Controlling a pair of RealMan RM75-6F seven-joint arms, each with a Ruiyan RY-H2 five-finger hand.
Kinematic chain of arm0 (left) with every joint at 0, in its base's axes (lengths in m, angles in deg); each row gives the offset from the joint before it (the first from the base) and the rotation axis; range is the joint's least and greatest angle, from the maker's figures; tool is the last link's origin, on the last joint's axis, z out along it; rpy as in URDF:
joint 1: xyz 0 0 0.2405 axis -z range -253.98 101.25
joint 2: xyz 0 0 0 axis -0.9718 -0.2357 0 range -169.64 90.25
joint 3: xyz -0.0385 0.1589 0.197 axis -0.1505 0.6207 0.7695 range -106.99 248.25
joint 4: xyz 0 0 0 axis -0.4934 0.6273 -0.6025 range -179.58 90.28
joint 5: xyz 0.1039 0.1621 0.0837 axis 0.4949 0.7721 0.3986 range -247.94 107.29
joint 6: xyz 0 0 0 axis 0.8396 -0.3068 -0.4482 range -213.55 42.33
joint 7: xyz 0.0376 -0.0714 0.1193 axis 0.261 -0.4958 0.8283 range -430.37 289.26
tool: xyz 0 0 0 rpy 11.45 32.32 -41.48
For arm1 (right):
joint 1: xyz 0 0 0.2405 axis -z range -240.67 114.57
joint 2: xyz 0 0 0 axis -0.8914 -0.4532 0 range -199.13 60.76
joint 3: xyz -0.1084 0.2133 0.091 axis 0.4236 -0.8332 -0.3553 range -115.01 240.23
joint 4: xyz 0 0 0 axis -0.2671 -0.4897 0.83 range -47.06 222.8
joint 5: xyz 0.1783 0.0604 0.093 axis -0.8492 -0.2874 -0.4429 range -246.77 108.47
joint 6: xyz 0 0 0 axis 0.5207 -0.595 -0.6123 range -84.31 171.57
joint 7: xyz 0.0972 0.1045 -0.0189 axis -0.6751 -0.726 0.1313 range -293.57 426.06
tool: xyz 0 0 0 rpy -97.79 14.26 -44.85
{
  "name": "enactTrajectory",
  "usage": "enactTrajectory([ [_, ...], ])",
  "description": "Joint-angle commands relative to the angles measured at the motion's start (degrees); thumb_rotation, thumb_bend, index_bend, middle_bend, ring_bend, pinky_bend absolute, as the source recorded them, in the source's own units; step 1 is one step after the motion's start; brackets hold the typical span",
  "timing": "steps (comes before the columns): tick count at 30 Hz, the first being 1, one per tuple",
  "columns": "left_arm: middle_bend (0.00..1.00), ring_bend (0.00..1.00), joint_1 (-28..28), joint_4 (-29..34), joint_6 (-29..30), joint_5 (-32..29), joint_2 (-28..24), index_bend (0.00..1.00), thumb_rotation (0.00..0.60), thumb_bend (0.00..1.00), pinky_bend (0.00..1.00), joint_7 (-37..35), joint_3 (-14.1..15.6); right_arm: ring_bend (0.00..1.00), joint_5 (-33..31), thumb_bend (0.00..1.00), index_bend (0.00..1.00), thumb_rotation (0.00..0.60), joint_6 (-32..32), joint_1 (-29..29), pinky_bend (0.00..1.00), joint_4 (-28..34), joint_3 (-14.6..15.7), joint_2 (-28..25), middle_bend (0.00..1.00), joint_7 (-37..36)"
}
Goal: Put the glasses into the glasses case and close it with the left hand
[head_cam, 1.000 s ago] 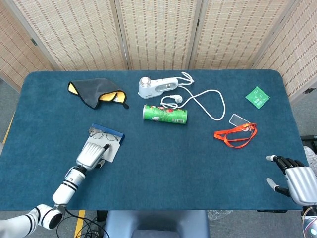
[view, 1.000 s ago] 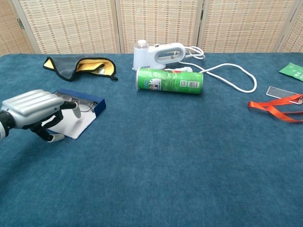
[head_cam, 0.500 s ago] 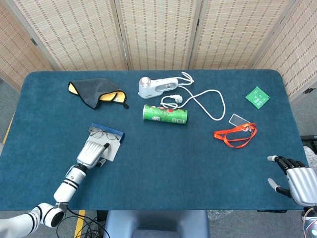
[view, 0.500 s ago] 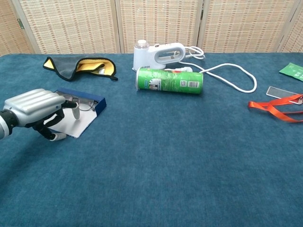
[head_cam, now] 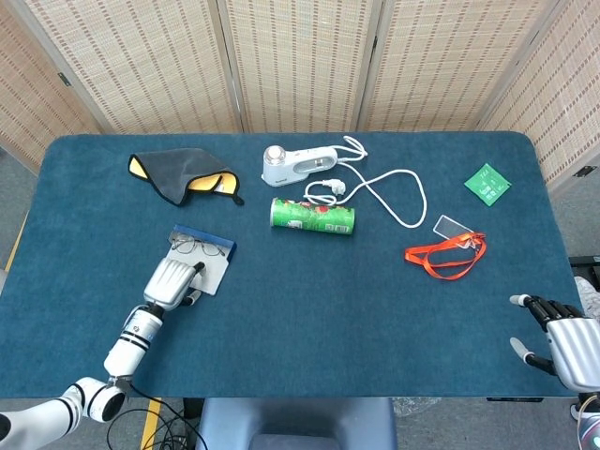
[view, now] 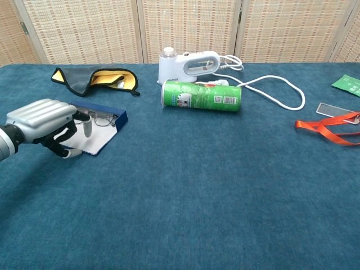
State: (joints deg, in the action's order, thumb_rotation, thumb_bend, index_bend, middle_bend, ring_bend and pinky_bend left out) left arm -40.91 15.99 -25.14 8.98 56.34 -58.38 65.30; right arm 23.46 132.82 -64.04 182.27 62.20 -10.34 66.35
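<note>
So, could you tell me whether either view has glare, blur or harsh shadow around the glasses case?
Head view: even, soft light, no glare; the glasses case is sharp, though the glasses are thin and faint. Chest view: the left hand casts only a soft shadow and hides part of the case.

1. You have a deep teal felt-covered bench (head_cam: 309, 300) under everything.
2. Your left silver-grey ribbed robot hand (view: 42, 122) has black inner parts.
3. The open glasses case (head_cam: 212, 266) shows a navy blue rim and a pale grey-white lining.
4. The green printed cylindrical can (view: 201, 96) carries white and red markings.
5. The dark grey cloth (head_cam: 183, 175) reveals a yellow underside.
6. The thin lanyard (head_cam: 448, 257) is orange-red.
</note>
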Motion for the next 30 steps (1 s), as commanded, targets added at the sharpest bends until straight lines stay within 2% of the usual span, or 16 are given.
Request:
enactTrajectory([
  [1,0.88,0.87,0.3,-1.1,0.7,-0.2,0.7,0.46,0.600,0.33,0.94,-0.9,-1.0,0.43,0.0,0.21,0.30,0.600,0.1,0.1,0.44,-0.1,0.0,0.0,0.37,-0.1],
  [8,0.88,0.87,1.8,-4.1,0.9,-1.5,2.2,0.45,0.600,0.33,0.94,-2.3,-3.7,0.43,-0.2,0.21,0.30,0.600,0.2,0.1,0.44,-0.3,-0.2,0.0,0.37,-0.4],
  [19,0.88,0.87,6.3,-10.5,-2.6,-4.2,4.8,0.43,0.600,0.33,0.94,-1.8,-7.4,0.43,-0.6,0.21,0.30,0.600,0.1,0.2,0.44,-0.5,-0.4,0.0,0.37,-0.4],
  [30,0.88,0.87,10.3,-16.4,-8.0,-5.8,7.3,0.45,0.600,0.33,0.94,-1.5,-8.1,0.43,-1.1,0.21,0.30,0.600,-0.3,0.1,0.44,-0.5,-0.5,0.1,0.37,-0.3],
])
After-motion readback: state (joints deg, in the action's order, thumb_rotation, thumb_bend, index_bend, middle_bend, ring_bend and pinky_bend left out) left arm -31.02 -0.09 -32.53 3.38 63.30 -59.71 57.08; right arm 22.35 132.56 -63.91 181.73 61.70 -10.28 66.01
